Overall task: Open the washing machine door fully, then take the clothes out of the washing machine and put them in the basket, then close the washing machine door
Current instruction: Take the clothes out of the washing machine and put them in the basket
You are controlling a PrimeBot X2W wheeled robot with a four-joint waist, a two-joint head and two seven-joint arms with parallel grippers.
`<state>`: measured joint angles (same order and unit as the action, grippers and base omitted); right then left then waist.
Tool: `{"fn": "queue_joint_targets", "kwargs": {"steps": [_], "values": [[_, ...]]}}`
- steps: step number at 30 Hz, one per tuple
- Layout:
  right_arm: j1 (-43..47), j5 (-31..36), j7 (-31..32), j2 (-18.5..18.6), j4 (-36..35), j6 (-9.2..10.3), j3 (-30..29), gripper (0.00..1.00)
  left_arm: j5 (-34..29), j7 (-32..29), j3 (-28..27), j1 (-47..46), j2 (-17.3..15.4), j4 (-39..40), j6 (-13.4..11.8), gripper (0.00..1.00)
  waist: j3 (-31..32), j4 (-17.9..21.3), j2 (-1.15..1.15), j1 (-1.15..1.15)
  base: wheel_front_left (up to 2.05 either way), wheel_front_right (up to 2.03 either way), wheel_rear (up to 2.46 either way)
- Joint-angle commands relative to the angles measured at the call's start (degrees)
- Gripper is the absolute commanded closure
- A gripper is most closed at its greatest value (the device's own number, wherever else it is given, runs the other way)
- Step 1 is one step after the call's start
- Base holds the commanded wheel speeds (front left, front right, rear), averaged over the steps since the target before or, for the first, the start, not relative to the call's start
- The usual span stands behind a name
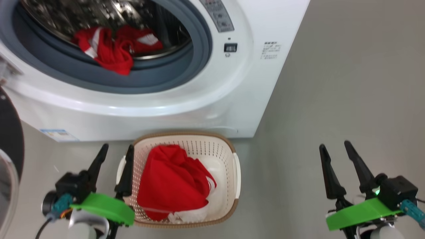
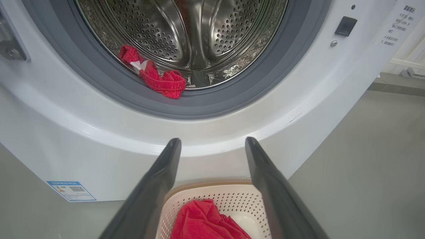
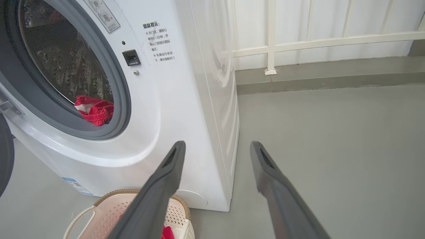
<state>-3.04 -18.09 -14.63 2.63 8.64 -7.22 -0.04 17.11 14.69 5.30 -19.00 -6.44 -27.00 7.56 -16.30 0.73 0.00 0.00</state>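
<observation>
Clothes (image 1: 113,54) are lying at the near lip of the washing machine (image 1: 186,99), more sitting in the basket (image 1: 212,147) before it. Left gripper (image 1: 118,147) and right gripper (image 1: 334,144) are hovering empty, fingers apart.

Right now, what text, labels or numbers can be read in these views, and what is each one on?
"温馨提示:" heads the notice on the washer front.
The smaller Chinese lines under that heading: too small to quote reliably.
On the blue label at the washer's lower corner: a QR code, print unreadable.
On the grey panel on the washer front: symbols too blurred to read.
</observation>
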Motion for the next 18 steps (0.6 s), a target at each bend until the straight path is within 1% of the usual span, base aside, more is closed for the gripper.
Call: {"fn": "queue_joint_targets", "kwargs": {"steps": [1,8,18], "values": [[1.0,0.2,-0.4,0.2,-1.0,-0.26,1.0,0.0,-0.9,0.3,-2.5,1.6,-1.0,2.5,-0.1,0.0,3.4,-0.3,0.0,0.0,0.0,0.0,0.0],[4.6,0.6,-0.4,0.2,-0.9,-0.26,0.6,0.0,-2.8,0.3,-5.2,8.4,-0.1,8.0,-0.1,0.0,7.8,-0.6,0.0,0.0,0.0,0.0,0.0],[9.5,0.7,-0.4,0.2,-1.6,-0.26,-0.4,0.0,-5.0,0.3,-7.7,16.8,0.6,15.0,-0.1,0.0,11.5,-0.7,0.0,0.0,0.0,0.0,0.0]]}}
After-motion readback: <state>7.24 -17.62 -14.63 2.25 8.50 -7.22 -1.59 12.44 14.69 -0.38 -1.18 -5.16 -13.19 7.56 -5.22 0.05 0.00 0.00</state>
